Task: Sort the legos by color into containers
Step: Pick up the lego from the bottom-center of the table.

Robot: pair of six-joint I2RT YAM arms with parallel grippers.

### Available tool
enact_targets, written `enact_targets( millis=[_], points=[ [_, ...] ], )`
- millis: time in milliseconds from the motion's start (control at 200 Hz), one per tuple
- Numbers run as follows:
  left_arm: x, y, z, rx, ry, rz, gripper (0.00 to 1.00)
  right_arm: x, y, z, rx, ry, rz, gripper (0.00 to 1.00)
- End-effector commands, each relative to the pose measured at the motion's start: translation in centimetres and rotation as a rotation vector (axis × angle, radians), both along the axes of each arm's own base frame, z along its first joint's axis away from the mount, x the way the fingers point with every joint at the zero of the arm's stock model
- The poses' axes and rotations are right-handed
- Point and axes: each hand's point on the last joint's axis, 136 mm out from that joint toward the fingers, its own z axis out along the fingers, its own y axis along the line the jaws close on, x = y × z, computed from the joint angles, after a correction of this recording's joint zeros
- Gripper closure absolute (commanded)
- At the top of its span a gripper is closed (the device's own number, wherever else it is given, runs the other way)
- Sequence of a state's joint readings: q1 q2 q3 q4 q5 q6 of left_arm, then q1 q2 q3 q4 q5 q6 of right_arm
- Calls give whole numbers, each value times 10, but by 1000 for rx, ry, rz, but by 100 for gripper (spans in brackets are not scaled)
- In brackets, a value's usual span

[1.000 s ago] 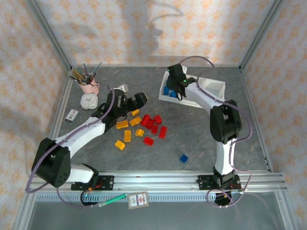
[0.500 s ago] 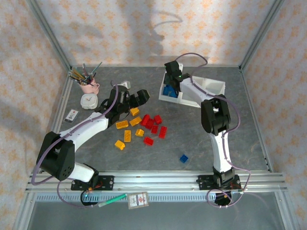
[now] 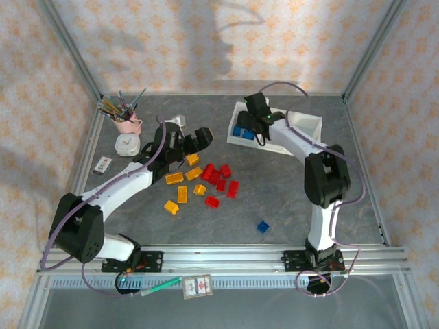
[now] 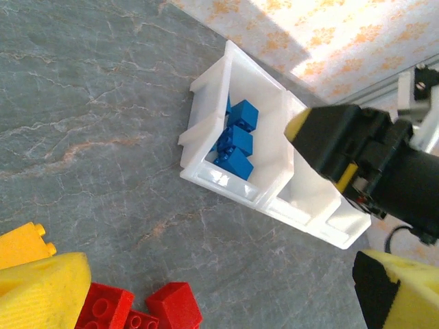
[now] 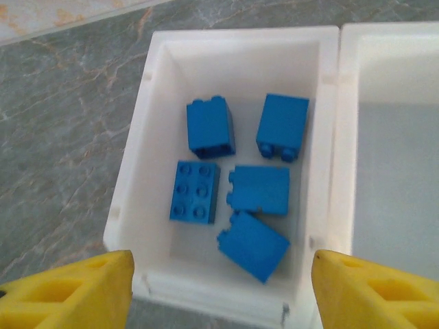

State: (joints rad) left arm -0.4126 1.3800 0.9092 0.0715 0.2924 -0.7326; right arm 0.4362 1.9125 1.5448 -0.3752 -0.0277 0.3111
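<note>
The containers are a white three-compartment tray (image 3: 302,127) at the back right. Its left compartment (image 5: 226,62) holds several blue legos (image 5: 257,188). My right gripper (image 5: 223,277) hangs over that compartment, open, its yellow fingertips (image 5: 75,291) wide apart with nothing between them. It also shows from above (image 3: 258,129). Red legos (image 3: 218,177) and yellow-orange legos (image 3: 182,185) lie loose mid-table. One blue lego (image 3: 263,226) lies alone nearer the front. My left gripper (image 3: 195,140) hovers just behind the pile, open and empty (image 4: 219,295), above red legos (image 4: 137,312).
A pink cup of pens (image 3: 125,123), a small round white clock (image 3: 126,144) and a small card (image 3: 103,165) stand at the back left. A metal frame and rail (image 3: 226,257) border the table. A marker (image 3: 161,286) lies beyond the front rail.
My right arm swung left over the tray, then back right above its left compartment. The left gripper shifted slightly toward the back.
</note>
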Motion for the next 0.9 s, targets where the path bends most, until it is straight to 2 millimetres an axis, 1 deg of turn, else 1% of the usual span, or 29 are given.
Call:
enact_targets(
  millis=[0, 185, 485, 611, 636, 816, 861, 896],
  points=[
    [-16, -5, 0, 1, 2, -52, 1, -28, 3, 12, 63, 9, 18, 30],
    [-38, -10, -3, 25, -3, -88, 1, -77, -6, -3, 59, 68, 9, 27],
    [-73, -10, -23, 12, 21, -71, 1, -158, -14, -38, 35, 182, -15, 22],
    [-83, -7, -30, 3, 27, -50, 1, -188, -17, -50, 38, 218, -26, 21],
    [-85, -7, -31, 1, 30, -49, 1, -194, -15, -52, 47, 224, -18, 21],
    [-98, -10, -39, -23, 44, -42, 1, -232, -12, -81, 68, 298, 3, 20],
    [-100, -11, -41, -25, 52, -45, 1, -240, -14, -87, 57, 316, -3, 20],
    [-102, -11, -43, -24, 58, -46, 1, -247, -20, -91, 34, 327, -25, 19]
  ],
)
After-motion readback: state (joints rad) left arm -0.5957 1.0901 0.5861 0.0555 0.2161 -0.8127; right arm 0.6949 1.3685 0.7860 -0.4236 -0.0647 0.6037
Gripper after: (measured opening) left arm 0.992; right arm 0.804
